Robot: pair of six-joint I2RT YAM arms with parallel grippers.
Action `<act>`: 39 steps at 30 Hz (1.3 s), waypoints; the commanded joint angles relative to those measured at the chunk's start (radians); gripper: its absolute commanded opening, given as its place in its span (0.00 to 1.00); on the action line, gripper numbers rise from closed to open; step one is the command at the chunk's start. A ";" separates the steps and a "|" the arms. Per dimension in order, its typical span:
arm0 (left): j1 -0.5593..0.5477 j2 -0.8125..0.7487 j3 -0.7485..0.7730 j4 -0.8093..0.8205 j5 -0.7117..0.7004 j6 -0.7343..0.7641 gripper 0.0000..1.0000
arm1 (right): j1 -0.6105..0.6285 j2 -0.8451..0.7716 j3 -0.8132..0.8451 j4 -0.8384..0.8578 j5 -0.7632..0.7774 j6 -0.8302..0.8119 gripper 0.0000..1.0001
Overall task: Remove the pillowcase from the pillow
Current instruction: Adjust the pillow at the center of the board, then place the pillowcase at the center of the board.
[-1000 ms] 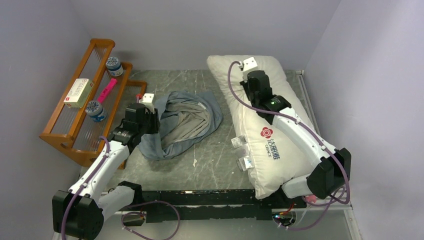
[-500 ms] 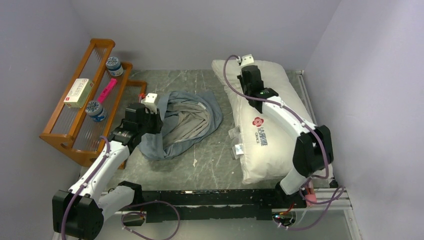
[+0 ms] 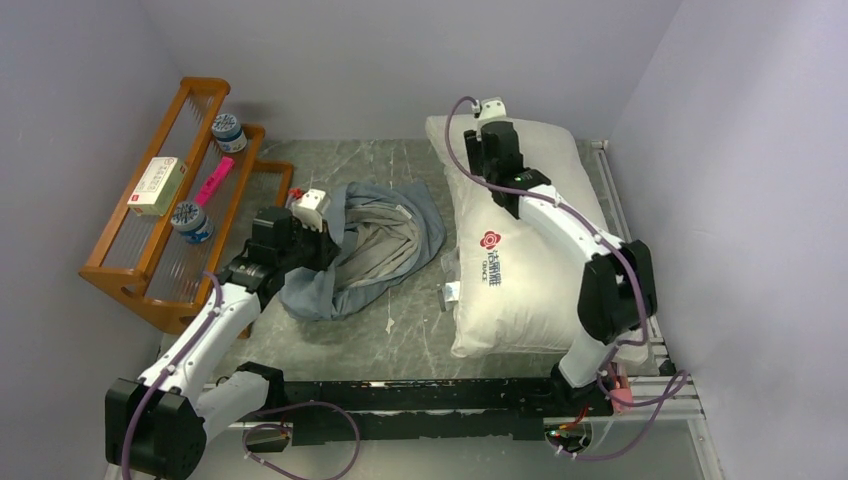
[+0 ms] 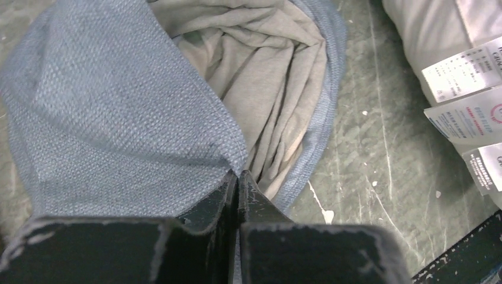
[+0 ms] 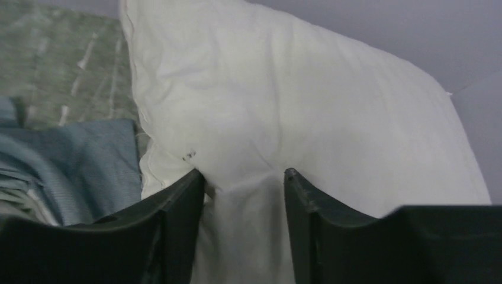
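The pillowcase lies crumpled on the left-centre of the marbled grey-green table, fully off the pillow, its grey-blue face outward and a pale beige-grey lining bunched in its open mouth; the left gripper has its jaws pressed together at a fold of the blue cloth, though whether any cloth is pinched cannot be told; just beside it to the right lies the one white pillow, along the table's right side; the right gripper rests on its far end, jaws apart with a ridge of white fabric between them; a red flower logo with dark lettering is too small to read; three printed tags hang at its edge, their text illegible; left of the pillowcase a wooden rack holds two blue-labelled jars, one white box and one pink object.
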 commanded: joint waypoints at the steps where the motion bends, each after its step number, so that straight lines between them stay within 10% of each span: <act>1: -0.010 0.008 -0.006 0.061 0.129 0.011 0.05 | -0.012 -0.198 -0.072 0.158 -0.047 0.049 0.59; 10: -0.091 0.099 -0.004 0.073 0.211 -0.071 0.05 | -0.012 -0.636 -0.348 0.158 0.005 0.074 0.91; 22: -0.278 0.151 -0.017 0.110 0.113 -0.159 0.10 | -0.013 -1.153 -0.672 0.090 0.151 0.047 1.00; 39: -0.293 -0.235 0.103 -0.123 -0.343 -0.121 0.75 | -0.010 -1.599 -0.884 0.048 0.210 -0.028 1.00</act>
